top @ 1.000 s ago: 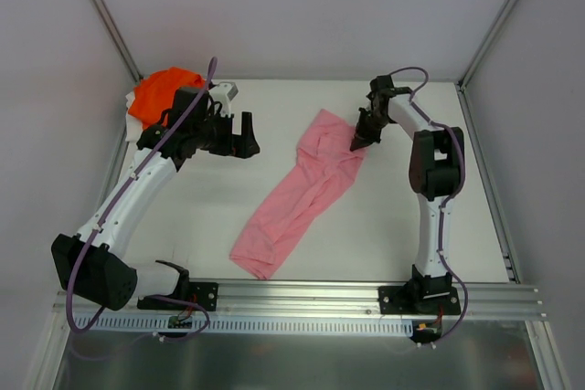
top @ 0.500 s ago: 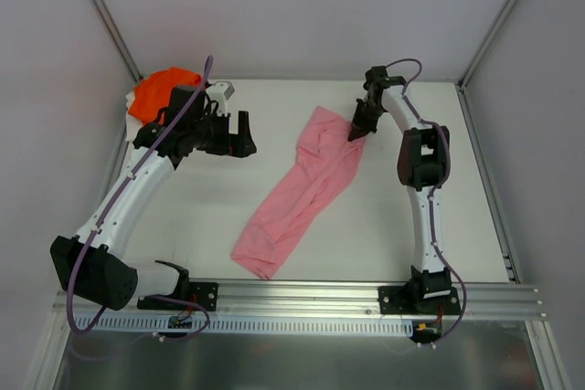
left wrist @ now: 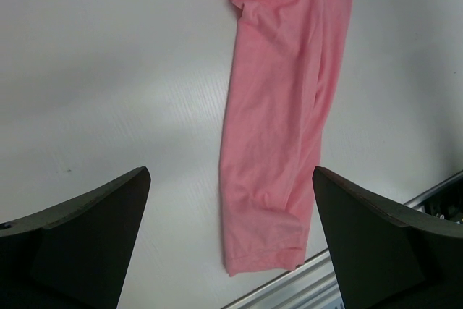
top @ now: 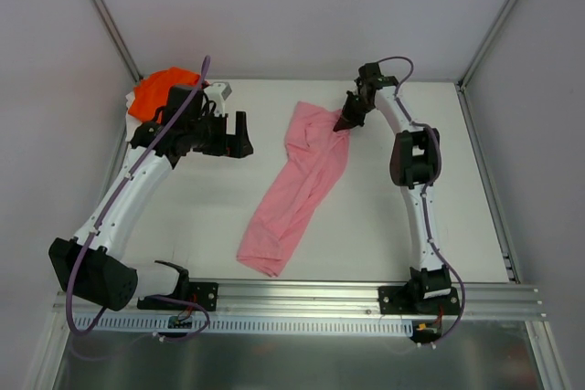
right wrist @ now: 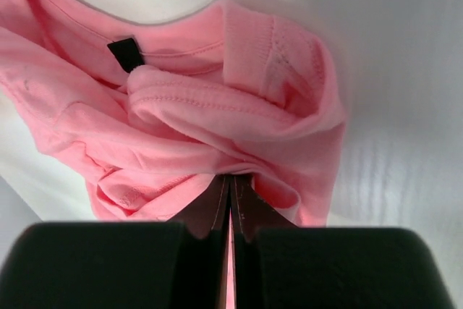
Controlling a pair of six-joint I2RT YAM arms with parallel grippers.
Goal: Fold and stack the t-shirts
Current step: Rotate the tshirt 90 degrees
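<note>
— A white table, pale walls. Where's the pink t-shirt?
— Its collar end is pinched in the right gripper, jaws fully closed; the rest lies below it.
— And the left gripper?
— Spread wide, holding nothing. The orange t-shirt is bunched behind it.

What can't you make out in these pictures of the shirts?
- Orange t-shirt, top view: the left arm covers part of it; folded or not, unclear.
- Pink t-shirt, left wrist view: collar end cut off by the top edge.
- Right tool, right wrist view: its fingers hide how much cloth is pinched.
</note>
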